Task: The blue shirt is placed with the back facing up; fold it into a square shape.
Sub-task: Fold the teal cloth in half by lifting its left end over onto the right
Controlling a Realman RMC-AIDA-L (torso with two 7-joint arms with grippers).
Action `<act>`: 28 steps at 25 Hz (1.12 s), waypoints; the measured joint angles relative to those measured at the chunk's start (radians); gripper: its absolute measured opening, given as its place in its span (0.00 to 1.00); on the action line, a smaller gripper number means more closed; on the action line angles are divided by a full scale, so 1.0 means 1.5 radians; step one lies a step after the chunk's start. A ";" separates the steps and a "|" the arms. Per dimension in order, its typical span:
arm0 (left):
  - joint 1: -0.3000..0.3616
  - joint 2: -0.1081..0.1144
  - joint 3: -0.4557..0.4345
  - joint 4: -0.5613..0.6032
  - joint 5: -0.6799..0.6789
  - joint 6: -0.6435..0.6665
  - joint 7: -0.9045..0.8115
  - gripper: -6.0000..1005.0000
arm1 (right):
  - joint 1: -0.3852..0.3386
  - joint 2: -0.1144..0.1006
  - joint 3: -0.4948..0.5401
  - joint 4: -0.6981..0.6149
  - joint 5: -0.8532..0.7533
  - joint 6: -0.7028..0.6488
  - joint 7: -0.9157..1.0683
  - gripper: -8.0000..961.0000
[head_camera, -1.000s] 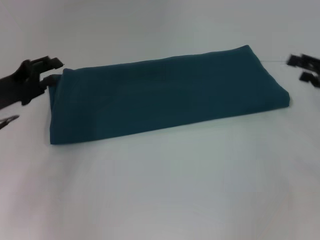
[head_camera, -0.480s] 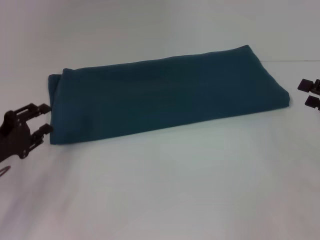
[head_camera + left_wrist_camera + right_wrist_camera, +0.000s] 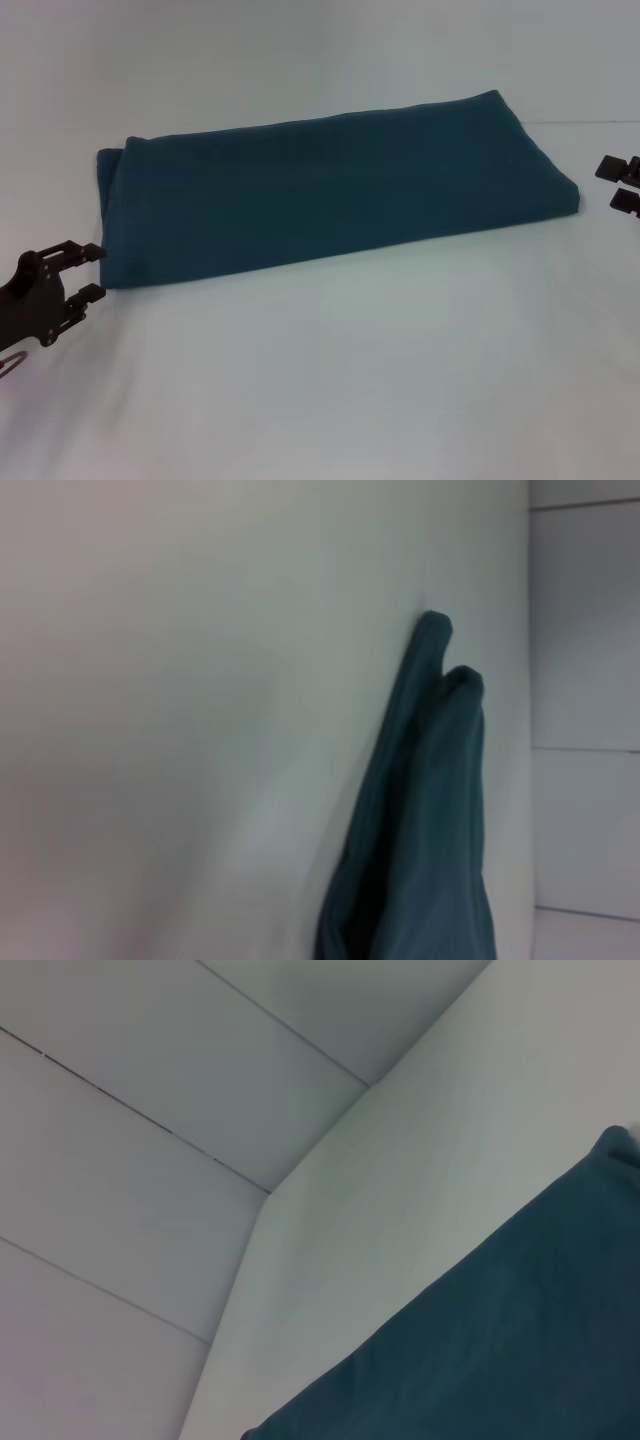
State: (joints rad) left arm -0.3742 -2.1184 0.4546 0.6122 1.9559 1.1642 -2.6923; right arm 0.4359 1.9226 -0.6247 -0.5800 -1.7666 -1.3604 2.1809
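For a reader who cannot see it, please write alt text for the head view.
A blue shirt, folded into a long band, lies on a white table. The left gripper hovers open off its left end; the right gripper, also open, waits off its right end.

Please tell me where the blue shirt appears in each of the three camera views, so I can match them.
Head view: the shirt lies as a long folded band across the middle.
Left wrist view: it shows end-on, with stacked folded layers.
Right wrist view: it fills one corner.
Shared landmark: the white table under it.
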 joint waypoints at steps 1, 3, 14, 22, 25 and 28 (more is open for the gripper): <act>0.000 0.000 0.000 -0.001 0.000 -0.003 0.000 0.55 | -0.001 0.000 0.001 0.000 0.000 0.001 0.000 0.91; -0.004 0.001 0.001 -0.010 0.000 -0.015 0.000 0.55 | -0.001 0.000 0.001 0.000 0.000 0.002 0.000 0.91; -0.019 0.003 0.005 -0.045 0.006 -0.075 0.000 0.55 | -0.006 -0.003 0.005 0.000 0.001 0.003 0.002 0.91; -0.038 0.004 0.005 -0.064 0.006 -0.105 0.013 0.55 | -0.008 -0.002 0.019 0.007 0.001 0.004 0.000 0.91; -0.042 0.003 0.005 -0.066 0.006 -0.112 0.019 0.55 | -0.008 -0.002 0.019 0.007 0.001 0.007 -0.001 0.91; -0.046 0.003 0.004 -0.071 0.003 -0.113 0.026 0.55 | -0.008 -0.002 0.020 0.007 0.001 0.011 -0.001 0.91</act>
State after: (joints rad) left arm -0.4431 -2.1139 0.4602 0.5054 1.9600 0.9947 -2.6529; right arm 0.4232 1.9190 -0.5952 -0.5691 -1.7655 -1.3439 2.1798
